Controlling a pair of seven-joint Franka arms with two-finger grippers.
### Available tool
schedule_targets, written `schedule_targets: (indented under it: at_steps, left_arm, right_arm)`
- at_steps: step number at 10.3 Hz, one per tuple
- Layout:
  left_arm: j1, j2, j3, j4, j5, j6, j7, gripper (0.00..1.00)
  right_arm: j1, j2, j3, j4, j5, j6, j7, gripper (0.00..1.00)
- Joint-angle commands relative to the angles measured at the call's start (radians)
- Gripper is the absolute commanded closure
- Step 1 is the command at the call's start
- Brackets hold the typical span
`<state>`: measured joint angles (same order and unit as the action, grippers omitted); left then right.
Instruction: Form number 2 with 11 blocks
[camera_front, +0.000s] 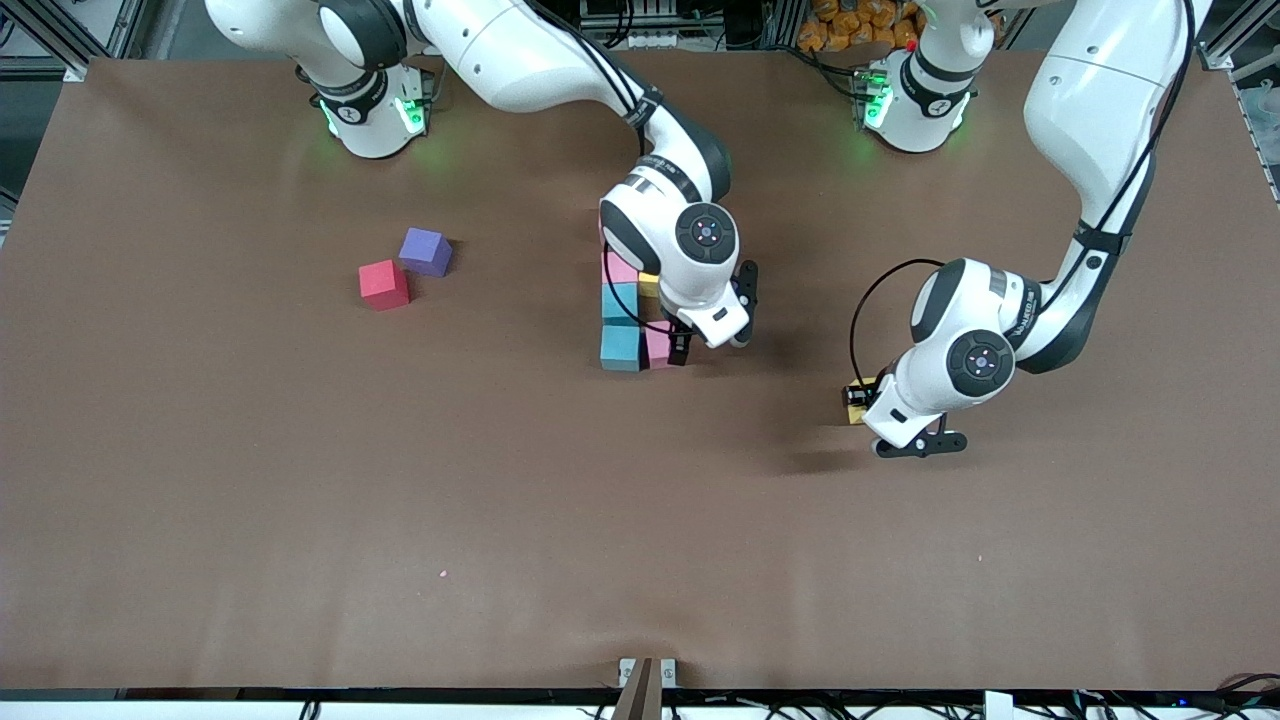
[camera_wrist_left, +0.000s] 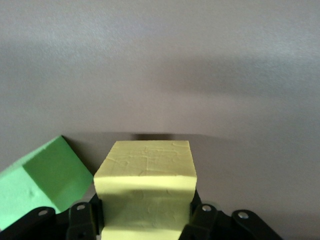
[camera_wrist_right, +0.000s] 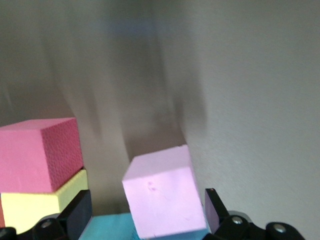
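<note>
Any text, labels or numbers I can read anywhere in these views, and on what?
None can be read.
Left arm's forearm: dark lettering, too small to read.
Right arm's wrist band: lettering, too small to read.
Yellow block, pink block, green cube: no markings.

My front camera looks down from high across the desk (camera_front: 300, 500) toward both bases; each wrist camera sits close above its own cube.
</note>
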<state>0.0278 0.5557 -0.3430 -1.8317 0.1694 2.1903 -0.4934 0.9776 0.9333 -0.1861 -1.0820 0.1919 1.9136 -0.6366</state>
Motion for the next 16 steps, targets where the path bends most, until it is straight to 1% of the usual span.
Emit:
schedule_targets:
  at_steps: [1,3,4,5,6,7,8,10,11,13,14,15,16]
  left_arm:
    - [0.001,-0.046,-0.043,-0.015,-0.018,-0.047,-0.094,0.54]
    - [0.001,-0.06,-0.092,-0.017,-0.018,-0.078,-0.208,0.54]
    - [0.001,-0.059,-0.128,-0.015,-0.018,-0.084,-0.309,0.54]
    - [-0.011,-0.057,-0.158,-0.015,-0.016,-0.084,-0.447,0.54]
    - [-0.049,-0.05,-0.168,-0.014,-0.015,-0.083,-0.596,0.54]
    - [-0.101,-0.043,-0.166,-0.011,-0.002,-0.08,-0.761,0.55]
    - [-0.133,-0.036,-0.166,-0.009,-0.002,-0.073,-0.869,0.55]
    - [-0.169,-0.03,-0.166,-0.012,-0.002,-0.046,-1.017,0.55]
    - [-0.195,-0.022,-0.163,-0.017,-0.001,-0.018,-1.113,0.56]
    - [-0.218,-0.01,-0.163,-0.027,0.039,0.055,-1.317,0.56]
    - [-0.239,-0.007,-0.163,-0.049,0.08,0.089,-1.422,0.56]
    - [-0.25,0.004,-0.163,-0.067,0.158,0.12,-1.536,0.56]
    - [-0.244,0.019,-0.165,-0.066,0.206,0.127,-1.615,0.56]
  right_arm:
    - [-0.081,-0.045,0.008,-0.009,0.014,-0.022,-0.061,0.0]
    - [-0.147,-0.073,0.002,-0.009,0.011,-0.024,-0.077,0.0]
    - [-0.172,-0.074,-0.004,-0.009,0.008,-0.039,-0.075,0.0]
    - [-0.198,-0.096,-0.027,-0.009,0.003,-0.057,-0.074,0.0]
    - [-0.209,-0.111,-0.076,-0.009,0.003,-0.061,-0.071,0.0]
    - [-0.209,-0.122,-0.151,-0.01,0.012,-0.061,-0.069,0.0]
    - [-0.211,-0.123,-0.198,-0.01,0.014,-0.068,-0.069,0.0]
    - [-0.215,-0.123,-0.283,-0.01,0.027,-0.073,-0.058,0.0]
    - [-0.22,-0.123,-0.33,-0.01,0.058,-0.068,-0.04,0.0]
    - [-0.244,-0.123,-0.415,-0.013,0.154,-0.073,-0.02,0.0]
    - [-0.252,-0.125,-0.456,-0.013,0.184,-0.091,-0.02,0.0]
    - [-0.257,-0.129,-0.517,-0.013,0.229,-0.131,-0.02,0.0]
    - [-0.261,-0.133,-0.554,-0.021,0.268,-0.134,-0.018,0.0]
